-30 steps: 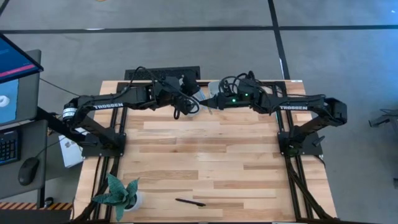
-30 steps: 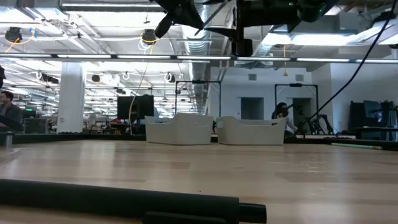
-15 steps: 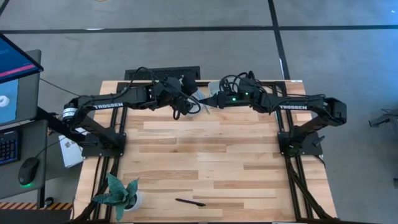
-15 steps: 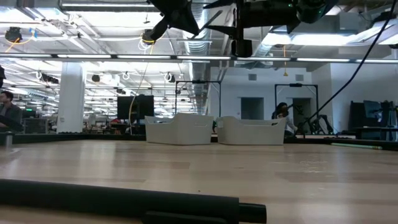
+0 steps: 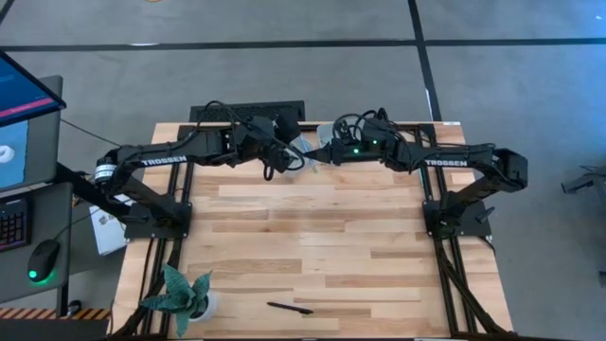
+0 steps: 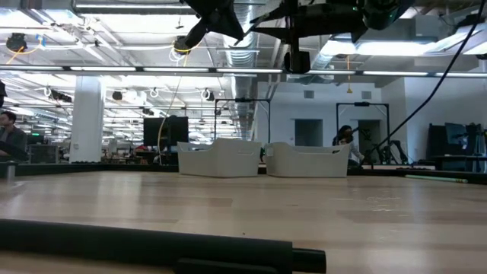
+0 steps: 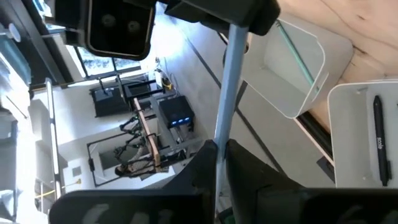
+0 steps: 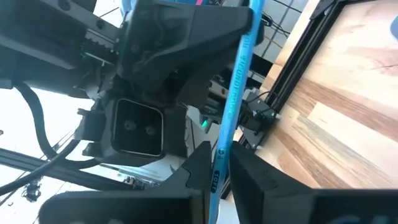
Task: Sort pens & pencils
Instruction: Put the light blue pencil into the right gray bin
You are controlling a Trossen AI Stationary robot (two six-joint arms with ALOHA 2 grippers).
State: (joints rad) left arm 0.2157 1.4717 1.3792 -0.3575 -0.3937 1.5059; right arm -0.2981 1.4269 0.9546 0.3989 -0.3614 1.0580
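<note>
Since the earlier frame your right gripper (image 8: 219,163) has closed its jaws on the teal-blue stick (image 8: 235,93), which your left gripper (image 7: 219,155) also clamps, jaws shut; both meet above the two white bins (image 5: 301,152) at the worktop's (image 5: 312,237) far edge. One bin holds a black stick (image 7: 379,140), the other a teal one (image 7: 293,53). Another black pen (image 5: 290,308) lies near the front edge, beside the plant (image 5: 180,294).

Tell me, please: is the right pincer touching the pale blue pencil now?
Touching. In the right wrist view, the right pincer has both fingers closed against the pale blue pencil, which also runs up into the left pincer.
</note>
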